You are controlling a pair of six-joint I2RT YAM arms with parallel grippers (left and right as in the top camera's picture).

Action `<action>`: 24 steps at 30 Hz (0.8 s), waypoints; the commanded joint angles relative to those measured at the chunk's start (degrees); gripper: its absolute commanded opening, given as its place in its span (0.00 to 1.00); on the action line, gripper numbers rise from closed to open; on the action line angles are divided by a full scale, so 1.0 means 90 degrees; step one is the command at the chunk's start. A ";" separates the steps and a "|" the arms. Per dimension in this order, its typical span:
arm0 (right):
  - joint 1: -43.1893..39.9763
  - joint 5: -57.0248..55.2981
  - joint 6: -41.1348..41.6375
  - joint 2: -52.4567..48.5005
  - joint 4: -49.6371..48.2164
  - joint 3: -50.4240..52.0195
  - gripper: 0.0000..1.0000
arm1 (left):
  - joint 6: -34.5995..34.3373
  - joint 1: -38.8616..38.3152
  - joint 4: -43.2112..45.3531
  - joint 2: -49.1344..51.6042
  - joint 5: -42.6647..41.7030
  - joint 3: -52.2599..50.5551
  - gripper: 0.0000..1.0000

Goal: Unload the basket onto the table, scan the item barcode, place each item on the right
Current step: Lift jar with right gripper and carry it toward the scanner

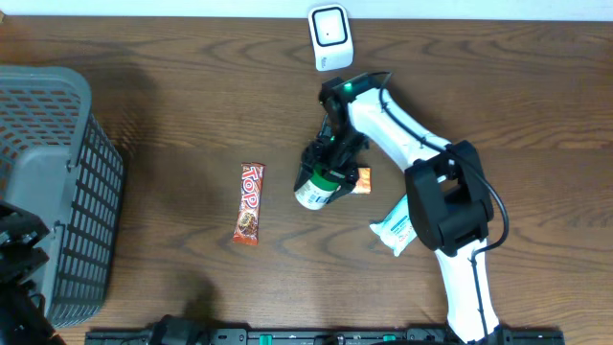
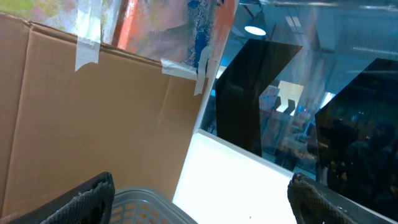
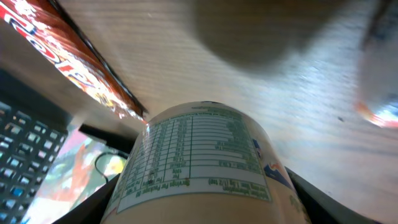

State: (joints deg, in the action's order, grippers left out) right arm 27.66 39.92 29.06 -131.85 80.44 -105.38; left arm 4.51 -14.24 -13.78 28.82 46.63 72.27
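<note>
The item, a cream jar (image 1: 314,190) with a green-printed label, is tilted on its side at the table's middle. My right gripper (image 1: 329,165) is shut on it from the far side. In the right wrist view the jar (image 3: 202,155) fills the space between the two dark fingers, its nutrition table facing the camera; no barcode shows. The white scanner (image 1: 329,36) stands at the far edge, beyond the jar. My left gripper (image 2: 202,196) is open and empty, pointing up over the grey basket's rim (image 2: 143,202).
A red TOP candy bar (image 1: 249,202) lies left of the jar. A small orange packet (image 1: 363,179) sits just to its right, and a white and blue packet (image 1: 392,229) lies under the right arm. The grey basket (image 1: 67,125) fills the left side.
</note>
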 commanded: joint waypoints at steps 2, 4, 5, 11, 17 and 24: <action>-0.0255 0.0459 -0.1005 -0.0078 0.0612 -0.0070 0.61 | -0.0005 0.0255 0.0097 -0.0027 -0.0015 -0.0102 0.90; -0.0333 0.0459 -0.1260 -0.0078 0.0884 -0.0070 0.60 | -0.0007 0.0440 0.0097 -0.0027 -0.0017 -0.0102 0.89; -0.0362 0.0459 -0.1387 -0.0078 0.1001 -0.0070 0.60 | -0.0007 0.0525 0.0097 -0.0027 -0.0019 -0.0102 0.90; -0.0403 0.0236 -0.1831 -0.0078 0.1239 -0.0070 0.59 | -0.0034 0.1025 0.0078 -0.0027 -0.0425 -0.0277 0.90; -0.0500 0.0194 -0.1685 -0.0078 0.0410 -0.0197 0.59 | -0.0032 0.1188 0.0097 -0.0027 -0.1722 -0.0510 0.90; -0.0845 0.0194 -0.1685 -0.0078 0.0328 -0.1717 0.54 | -0.0034 0.1190 0.0121 -0.0027 -0.1904 -0.0510 0.90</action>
State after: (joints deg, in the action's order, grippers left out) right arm 21.93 40.05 14.17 -132.84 83.24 -113.19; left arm 4.49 -3.84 -13.06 28.82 31.79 67.72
